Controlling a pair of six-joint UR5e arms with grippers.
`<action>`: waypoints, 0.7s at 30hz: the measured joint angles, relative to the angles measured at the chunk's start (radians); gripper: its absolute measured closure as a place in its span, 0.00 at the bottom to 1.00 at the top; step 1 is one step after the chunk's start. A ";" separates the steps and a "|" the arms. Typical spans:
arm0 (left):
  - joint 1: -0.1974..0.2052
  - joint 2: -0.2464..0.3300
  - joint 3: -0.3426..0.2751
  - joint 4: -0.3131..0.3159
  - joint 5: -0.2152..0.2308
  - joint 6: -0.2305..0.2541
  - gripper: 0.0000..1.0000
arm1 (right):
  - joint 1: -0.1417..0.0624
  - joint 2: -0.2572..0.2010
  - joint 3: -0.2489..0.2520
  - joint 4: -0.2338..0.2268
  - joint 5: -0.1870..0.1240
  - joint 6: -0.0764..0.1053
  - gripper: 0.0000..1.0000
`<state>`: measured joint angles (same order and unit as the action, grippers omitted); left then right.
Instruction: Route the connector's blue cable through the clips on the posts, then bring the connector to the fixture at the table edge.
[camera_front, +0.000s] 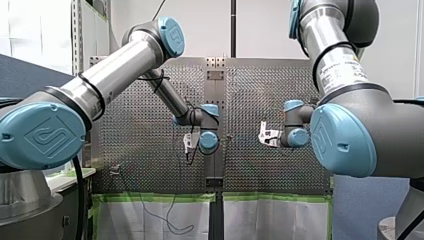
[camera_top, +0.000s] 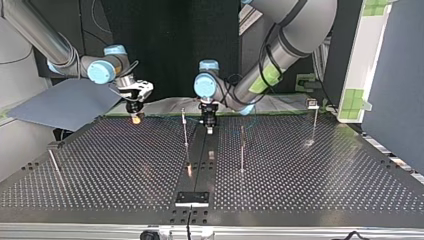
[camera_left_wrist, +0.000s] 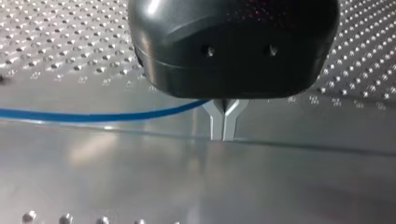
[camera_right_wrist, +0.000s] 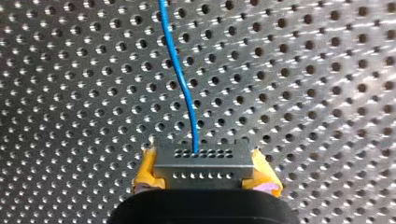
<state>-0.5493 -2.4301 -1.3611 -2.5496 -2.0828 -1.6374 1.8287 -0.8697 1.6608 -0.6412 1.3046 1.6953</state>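
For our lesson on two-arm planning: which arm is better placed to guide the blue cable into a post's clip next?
Probably left: the left gripper is shut on the blue cable near a post; the right gripper is occupied holding the connector.

The connector (camera_right_wrist: 204, 161) sits in my right end effector (camera_right_wrist: 204, 171), and the cable (camera_right_wrist: 180, 79) runs from the connector straight ahead of it over the counter (camera_right_wrist: 70, 93). In the top view my left end effector (camera_top: 209, 129) stands beside it, towards the view's right. A post (camera_top: 185, 131) stands between the two, a little nearer the camera. A second post (camera_top: 242, 147) stands beyond my left end effector. The fixture (camera_top: 192, 198) sits at the counter's near edge, well apart from both. In the left wrist view the cable leads off to one side of my left end effector.
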 joint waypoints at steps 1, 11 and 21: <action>0.003 0.000 0.003 -0.002 0.000 0.001 1.00 | -0.001 0.004 -0.003 0.000 0.000 0.001 1.00; 0.012 0.000 0.022 -0.017 0.007 0.011 1.00 | -0.004 0.015 -0.036 -0.006 0.000 0.006 1.00; 0.009 0.001 0.023 -0.024 0.013 0.011 1.00 | -0.004 0.019 -0.062 -0.009 -0.001 0.011 1.00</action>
<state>-0.5402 -2.4294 -1.3380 -2.5737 -2.0701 -1.6260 1.8244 -0.8508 1.5985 -0.6502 1.3037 1.7062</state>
